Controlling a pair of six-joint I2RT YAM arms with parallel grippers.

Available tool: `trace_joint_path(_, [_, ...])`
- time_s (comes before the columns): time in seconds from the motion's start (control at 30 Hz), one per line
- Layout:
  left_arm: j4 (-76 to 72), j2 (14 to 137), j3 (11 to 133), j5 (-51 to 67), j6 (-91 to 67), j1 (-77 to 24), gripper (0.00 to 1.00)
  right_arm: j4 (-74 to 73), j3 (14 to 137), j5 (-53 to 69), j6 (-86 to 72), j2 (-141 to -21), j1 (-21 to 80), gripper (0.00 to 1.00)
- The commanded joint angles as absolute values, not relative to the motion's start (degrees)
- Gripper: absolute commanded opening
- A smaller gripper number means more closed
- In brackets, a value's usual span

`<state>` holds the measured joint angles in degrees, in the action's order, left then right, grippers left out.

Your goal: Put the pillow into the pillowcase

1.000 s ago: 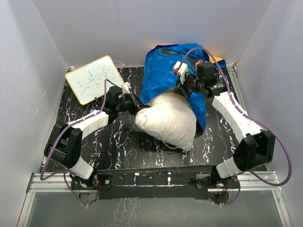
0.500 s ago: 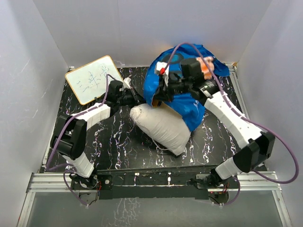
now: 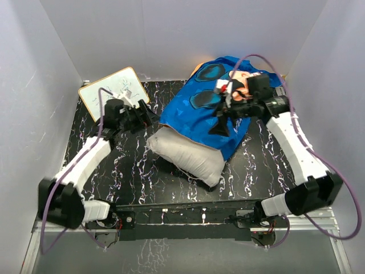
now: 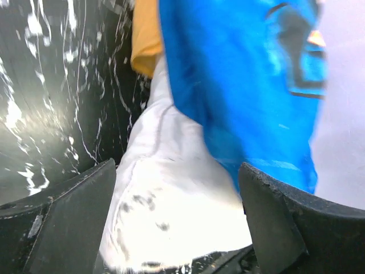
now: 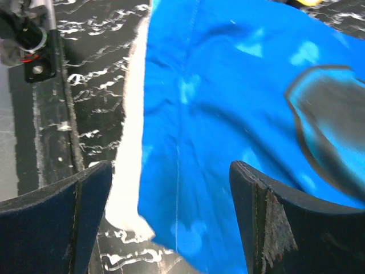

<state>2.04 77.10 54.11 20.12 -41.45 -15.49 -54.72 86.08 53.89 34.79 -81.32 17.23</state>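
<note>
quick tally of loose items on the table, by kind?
pillow: 1
pillowcase: 1
whiteboard: 1
Total: 3

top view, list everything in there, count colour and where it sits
pillow: 1, white, table centre, far part covered by the pillowcase
pillowcase: 1, blue print with an orange edge, centre-right toward the back
whiteboard: 1, white, back left
table: 1, black with white veining, under everything
left arm: 1, white and black, purple cable, left side
right arm: 1, same colours, right side
left hand: 1, black, open, by the pillow's left end
right hand: 1, black, open, over the pillowcase
</note>
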Motion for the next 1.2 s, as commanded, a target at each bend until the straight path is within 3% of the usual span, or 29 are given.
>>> trace_joint_path(0.0, [10.1,63.1,56.3,13.9,-25.7,-15.9,0.86,-55.5,81.3,57.6,38.2,-74.6,10.7,0.87])
trace_joint_path(0.17, [13.4,55.9,55.9,19.3,-18.3,-22.3,0.84,-58.0,71.5,53.9,46.2,-68.7,7.7,0.9])
trace_joint_path(0.43, [2.0,49.9,43.4,3.7,2.2,-53.9,0.85,-49.7,55.0,50.7,60.0,-58.1,7.5,0.95])
trace_joint_path(0.63, [-7.2,63.8,41.8,-10.6,25.6,-67.8,0.95,-37.5,48.9,52.6,64.1,-53.1,7.5,1.0])
trace_joint_path(0.97, [-18.2,83.7,45.8,-21.8,40.2,-69.0,0.97,-28.1,45.5,51.0,60.0,-56.0,7.6,0.99])
trace_joint_path(1.03, [-17.3,86.1,47.1,-25.4,40.0,-69.0,0.97,-26.7,44.4,50.0,59.3,-57.6,7.6,0.95])
trace_joint_path(1.1, [-18.3,87.1,46.9,-27.4,40.7,-69.0,0.9,-24.8,43.8,48.2,57.6,-59.3,7.6,0.86])
trace_joint_path(1.13, [-19.3,87.3,46.4,-27.8,41.0,-69.0,0.85,-24.1,43.9,47.5,56.7,-60.1,7.6,0.78])
trace_joint_path(1.17, [-20.4,87.6,46.0,-28.0,41.0,-68.9,0.77,-23.9,44.4,47.3,55.8,-61.0,7.6,0.64])
